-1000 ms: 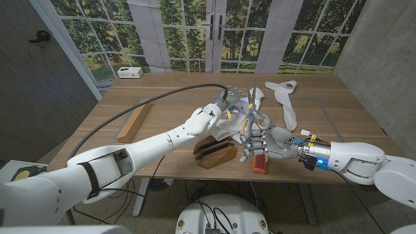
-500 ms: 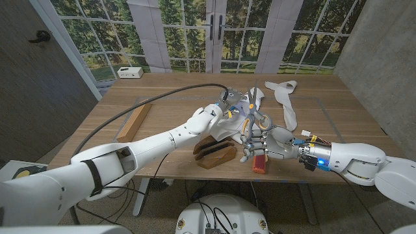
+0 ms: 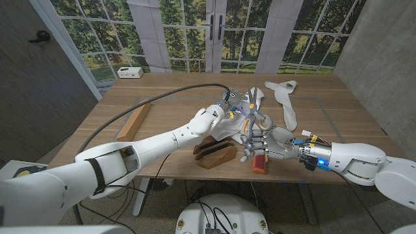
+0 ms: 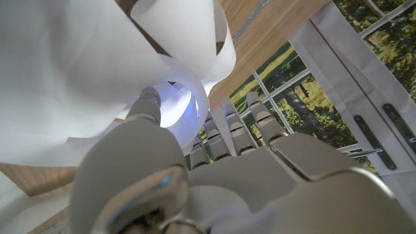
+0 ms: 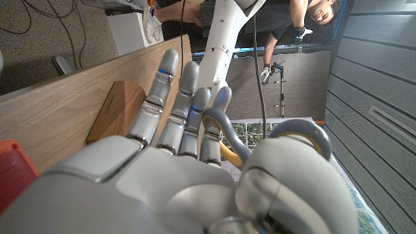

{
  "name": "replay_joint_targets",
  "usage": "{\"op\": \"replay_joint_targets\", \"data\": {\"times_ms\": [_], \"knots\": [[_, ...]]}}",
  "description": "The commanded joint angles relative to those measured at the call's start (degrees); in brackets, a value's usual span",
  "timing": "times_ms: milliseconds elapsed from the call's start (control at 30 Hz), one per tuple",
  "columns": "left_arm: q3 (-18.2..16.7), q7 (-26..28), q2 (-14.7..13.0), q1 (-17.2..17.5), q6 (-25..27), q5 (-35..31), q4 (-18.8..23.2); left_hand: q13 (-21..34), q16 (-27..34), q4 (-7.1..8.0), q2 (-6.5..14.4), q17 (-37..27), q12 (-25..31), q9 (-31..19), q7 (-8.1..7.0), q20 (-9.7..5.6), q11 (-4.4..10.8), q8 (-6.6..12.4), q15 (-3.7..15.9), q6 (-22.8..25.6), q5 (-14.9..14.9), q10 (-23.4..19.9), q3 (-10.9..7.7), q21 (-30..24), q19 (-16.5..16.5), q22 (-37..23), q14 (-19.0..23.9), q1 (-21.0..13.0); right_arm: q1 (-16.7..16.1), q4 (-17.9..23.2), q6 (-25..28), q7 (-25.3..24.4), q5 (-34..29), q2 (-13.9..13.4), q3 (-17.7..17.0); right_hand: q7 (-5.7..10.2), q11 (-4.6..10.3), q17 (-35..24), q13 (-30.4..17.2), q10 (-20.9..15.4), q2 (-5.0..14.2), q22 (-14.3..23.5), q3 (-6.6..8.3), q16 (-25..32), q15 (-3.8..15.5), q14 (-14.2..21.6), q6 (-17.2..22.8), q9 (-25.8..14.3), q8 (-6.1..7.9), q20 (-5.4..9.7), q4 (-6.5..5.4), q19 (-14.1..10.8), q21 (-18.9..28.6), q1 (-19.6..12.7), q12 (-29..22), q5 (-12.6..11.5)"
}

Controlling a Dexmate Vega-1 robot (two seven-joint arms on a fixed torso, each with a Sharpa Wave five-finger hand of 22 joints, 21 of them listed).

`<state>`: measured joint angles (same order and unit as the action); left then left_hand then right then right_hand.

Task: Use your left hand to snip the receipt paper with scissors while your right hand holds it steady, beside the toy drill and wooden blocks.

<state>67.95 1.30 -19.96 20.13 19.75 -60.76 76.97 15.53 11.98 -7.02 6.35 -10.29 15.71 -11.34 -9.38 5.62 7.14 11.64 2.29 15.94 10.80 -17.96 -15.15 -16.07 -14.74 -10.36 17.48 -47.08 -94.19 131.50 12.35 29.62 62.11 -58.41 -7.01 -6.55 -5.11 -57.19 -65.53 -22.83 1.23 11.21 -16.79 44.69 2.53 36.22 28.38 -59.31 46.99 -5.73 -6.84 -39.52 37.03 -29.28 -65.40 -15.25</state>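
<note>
Right now my right hand (image 3: 261, 140) has the scissors (image 3: 253, 117): their grey loop handles sit among my curled fingers, and the blades point up toward twelve o'clock over the table (image 3: 162, 104). From the right wrist view the same grey loops (image 5: 273, 140) wrap around my fingers (image 5: 175, 97), so that hand is closed on the tool.

My left hand (image 3: 211, 117) is at nine o'clock from the scissors, close beside them, its fingers in the white receipt paper (image 3: 227, 130) that lies crumpled between my two hands. In the left wrist view the paper (image 4: 97, 65) curls over my fingers (image 4: 227, 130); I cannot tell whether they truly pinch it or only press into it.

More of the paper, a long strip (image 3: 285, 101), runs off toward one o'clock from the scissors.

At six o'clock from my left hand, near the table's front edge, lies a dark wooden block (image 3: 214, 154). An orange-red object (image 3: 260, 162) sits just under my right hand. A lighter wooden block (image 3: 134, 122) lies well apart at nine o'clock.
</note>
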Motion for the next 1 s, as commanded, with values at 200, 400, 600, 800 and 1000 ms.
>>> {"op": "replay_joint_targets", "data": {"times_ms": [200,400,600,800,1000], "knots": [[1.4,-0.3,1.3,-0.8,0.5,1.8,-1.7,0.7,2.0,0.11,2.1,-0.1,2.2,-0.2,0.04,-2.69,1.73,1.31,9.40,4.4,0.2,-7.0,-2.00,-1.6,-6.0,-0.5,9.4,1.4,-0.3,0.0,-0.2,0.0,-0.1,0.3,-0.1,-0.27,0.08,-0.3,-0.3,-0.4,0.45,0.2,-0.55,-0.1,0.36,0.3,0.9,-0.3,-0.14,-0.07,0.08,-0.6,-0.4,-0.5,0.0,0.2],[1.9,-0.4,1.7,-0.9,1.4,1.9,-2.0,1.1,1.7,-0.15,2.7,-0.1,3.2,-0.3,-0.57,-3.67,1.81,2.88,9.82,9.8,0.2,-10.4,-3.36,-2.1,-7.9,-0.6,12.3,1.6,-0.6,0.2,-0.2,0.0,0.0,0.4,-0.3,-0.27,0.13,-0.2,-0.2,-0.5,0.52,0.2,-0.60,-0.2,0.46,0.5,1.0,-0.2,-0.16,-0.02,0.07,-0.7,-0.5,-0.5,0.1,0.2],[2.1,-0.3,1.8,-0.8,1.8,2.3,-2.0,1.3,1.9,-0.29,3.8,-0.2,3.9,-0.3,-0.81,-3.52,2.22,3.40,10.30,12.7,0.3,-12.8,-5.34,-1.9,-8.2,-0.6,15.6,1.2,-0.7,0.1,-0.3,0.1,-0.1,0.6,-0.4,-0.22,0.11,-0.4,-0.3,-0.6,0.53,0.2,-0.68,-0.2,0.52,0.5,1.0,-0.4,-0.12,-0.01,0.06,-0.7,-0.5,-0.6,0.1,0.2],[2.0,0.1,2.0,-0.6,1.9,3.2,-2.2,2.4,2.1,-0.20,6.2,-0.8,4.4,-0.9,-0.53,-4.10,4.05,3.82,11.19,16.9,1.9,-16.3,-16.18,-3.0,-11.0,-0.9,21.6,-5.0,-0.7,0.0,-0.4,0.1,-0.1,0.7,-0.3,-0.33,0.18,-0.5,-0.3,-0.8,0.59,0.2,-0.73,-0.1,0.45,0.4,1.0,-0.5,-0.11,0.03,0.05,-0.7,-0.6,-0.6,0.2,0.2],[1.2,3.2,1.9,0.1,1.1,4.9,-2.9,5.2,4.8,-1.21,6.1,-3.0,5.3,-2.2,-0.40,-5.41,4.74,3.33,11.51,18.3,4.8,-19.1,-24.87,-5.5,-13.1,-1.7,27.9,-14.2,-0.1,-0.4,-0.3,0.1,0.2,0.7,0.2,-0.20,0.12,-0.4,-0.6,-0.7,0.63,0.2,-0.80,-0.2,0.43,0.7,1.1,-0.5,-0.15,0.04,0.02,-0.8,-0.7,-0.6,0.1,0.2]]}}
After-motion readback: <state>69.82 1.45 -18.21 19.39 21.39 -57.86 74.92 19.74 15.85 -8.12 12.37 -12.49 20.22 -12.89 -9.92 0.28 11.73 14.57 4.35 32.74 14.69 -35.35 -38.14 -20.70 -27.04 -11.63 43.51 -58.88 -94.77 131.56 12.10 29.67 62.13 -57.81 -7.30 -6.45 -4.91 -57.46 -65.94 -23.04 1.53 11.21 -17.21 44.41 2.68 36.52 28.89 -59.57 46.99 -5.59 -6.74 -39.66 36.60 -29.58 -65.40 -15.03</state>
